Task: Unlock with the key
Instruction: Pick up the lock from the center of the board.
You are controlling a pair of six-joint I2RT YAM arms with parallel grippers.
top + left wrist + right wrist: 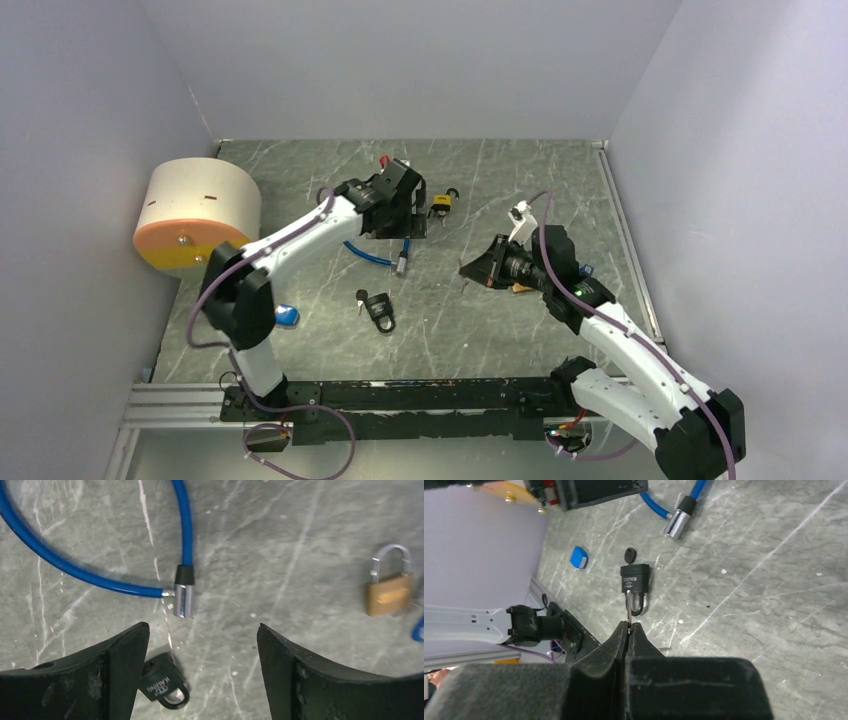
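Right claw (629, 626) pinched fully shut on thin silver key blade (629, 611), blade poking straight ahead of tips. Black padlock (635, 578) lay flat on marbled tabletop (774, 605) just ahead, long axis in line with blade, curved steel shackle nearest claw, boxy matte body beyond; keyway likely at far end. Left claw (202, 629) gaped wide, holding nothing, same padlock partly hidden behind 1 finger, glossy blue cable lock (184, 592) ahead

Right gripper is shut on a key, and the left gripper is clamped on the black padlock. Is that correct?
Not quite. The left gripper is open and holds nothing. The black padlock lies free on the table, as the left wrist view shows. The right gripper is indeed shut on a key.
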